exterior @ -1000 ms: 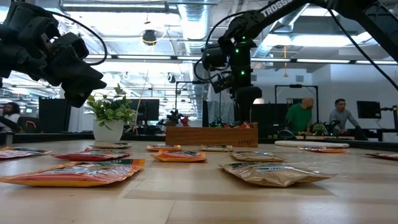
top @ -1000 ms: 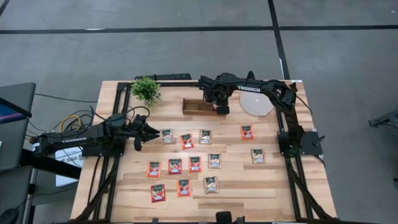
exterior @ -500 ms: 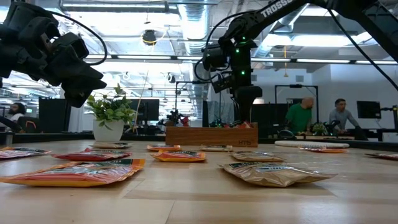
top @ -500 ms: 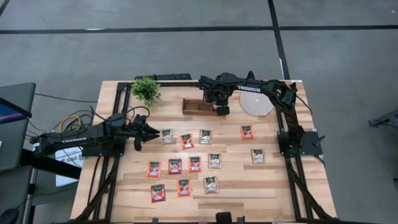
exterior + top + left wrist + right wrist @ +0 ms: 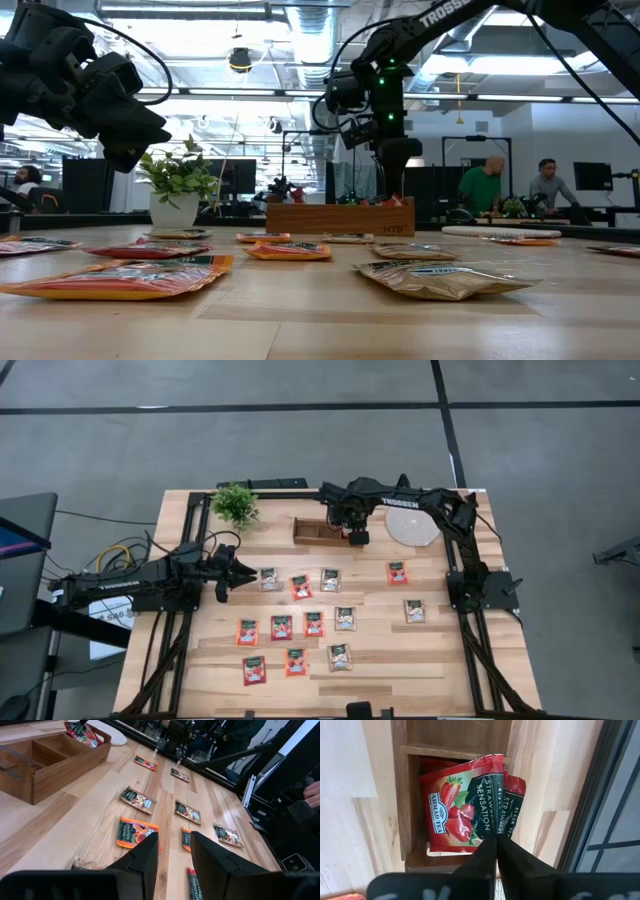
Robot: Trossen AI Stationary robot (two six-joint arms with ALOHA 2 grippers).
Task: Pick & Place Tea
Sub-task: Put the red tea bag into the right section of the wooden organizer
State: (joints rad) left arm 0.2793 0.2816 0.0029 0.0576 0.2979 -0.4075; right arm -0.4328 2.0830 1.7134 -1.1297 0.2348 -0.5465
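Note:
A brown wooden tray stands at the table's far middle. In its right compartment two red tea sachets lie face up, one overlapping the other. My right gripper hangs just above them, pointing down, fingers shut. Several more tea sachets, red-orange and pale, lie flat on the table's middle. My left gripper waits open at the table's left, above the wood, nothing between its fingers. My right gripper comes from above with its shut fingertips at the dark-banded edge of the top sachet. I cannot tell whether they touch it. The sachets rest in the tray's compartment.
A potted plant stands at the far left, and a round pale disc lies right of the tray. The tray's other compartments hold nothing. People stand in the room beyond the table.

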